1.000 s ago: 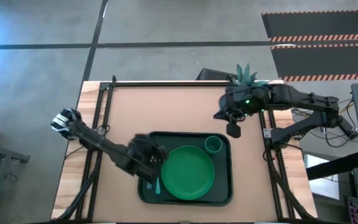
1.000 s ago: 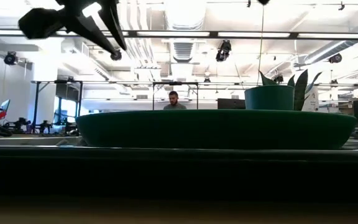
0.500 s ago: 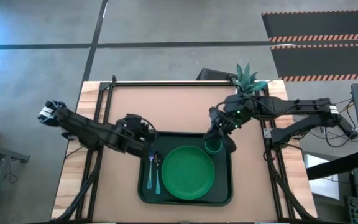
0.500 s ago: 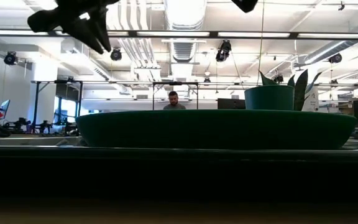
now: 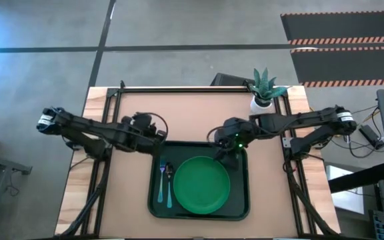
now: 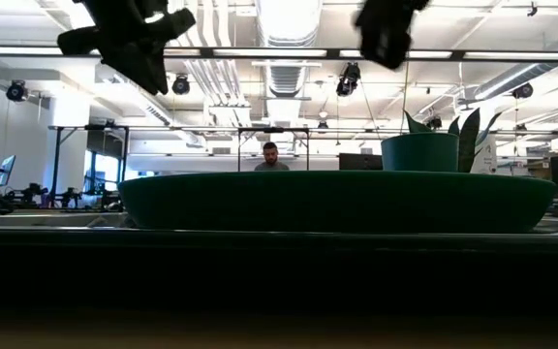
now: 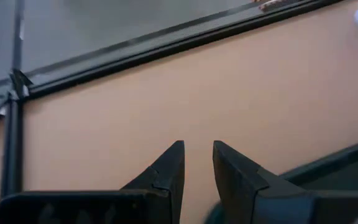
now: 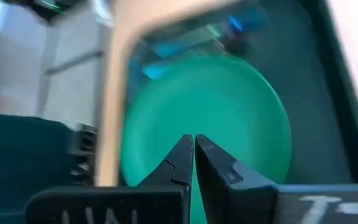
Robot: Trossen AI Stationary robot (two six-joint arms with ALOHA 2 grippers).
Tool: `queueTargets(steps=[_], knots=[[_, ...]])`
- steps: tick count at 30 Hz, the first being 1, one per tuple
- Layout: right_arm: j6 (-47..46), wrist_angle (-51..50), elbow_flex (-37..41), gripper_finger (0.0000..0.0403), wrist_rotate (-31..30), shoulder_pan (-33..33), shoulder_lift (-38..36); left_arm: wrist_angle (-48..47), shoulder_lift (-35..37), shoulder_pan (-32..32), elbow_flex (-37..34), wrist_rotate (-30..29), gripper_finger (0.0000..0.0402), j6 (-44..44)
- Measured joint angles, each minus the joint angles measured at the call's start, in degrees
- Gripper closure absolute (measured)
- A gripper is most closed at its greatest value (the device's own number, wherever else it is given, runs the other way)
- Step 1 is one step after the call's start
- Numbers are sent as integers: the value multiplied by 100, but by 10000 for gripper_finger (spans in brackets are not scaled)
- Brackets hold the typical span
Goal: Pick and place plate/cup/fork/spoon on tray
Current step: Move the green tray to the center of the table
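Note:
The dark green tray point(image 5: 242, 200) lies at the table's near middle, and the round green plate point(image 5: 201, 185) rests flat in it. The fork and the spoon point(image 5: 164, 185) lie side by side along the tray's left part; which is which I cannot tell. The cup point(image 6: 419, 153) stands upright at the tray's far right corner. My right gripper point(image 8: 194, 140) is shut and hangs over that corner, hiding the cup from above. My left gripper point(image 7: 196, 155) is open by a narrow gap with nothing in it. It hovers over bare table point(image 5: 157, 137) just beyond the tray's far left corner.
A white pot with a spiky green plant point(image 5: 262, 97) stands at the far right of the table. Black frame rails point(image 5: 109, 113) run along the table's left, right and far sides. Bare tabletop lies between the tray and the far rail. A person point(image 6: 271, 155) sits far off in the room.
My left gripper has drawn back from over the tray's left part toward the far left, rising a little and rolling, uncovering the fork and spoon lying there. My right gripper has come down from beside the plant toward the tray's far right corner, over the cup, staying shut.

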State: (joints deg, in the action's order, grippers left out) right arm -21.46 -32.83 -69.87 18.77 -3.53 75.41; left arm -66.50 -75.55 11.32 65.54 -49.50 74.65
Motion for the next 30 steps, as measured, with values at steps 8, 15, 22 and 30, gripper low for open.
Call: queueTargets(steps=[8,15,22,30], knots=[[-825,-2023,9,394,-1024,-22,87,13,26,-476,0,164,336,-835],[-885,-2247,9,394,-1713,-40,-251,214,35,-843,-17,479,336,-1554],[-2513,-3143,141,394,-2532,-229,-1122,839,33,-1436,-323,1026,336,-2407],[-4431,-2792,1424,394,-2569,-1374,-1742,500,65,-1601,-424,1530,336,-2590]])
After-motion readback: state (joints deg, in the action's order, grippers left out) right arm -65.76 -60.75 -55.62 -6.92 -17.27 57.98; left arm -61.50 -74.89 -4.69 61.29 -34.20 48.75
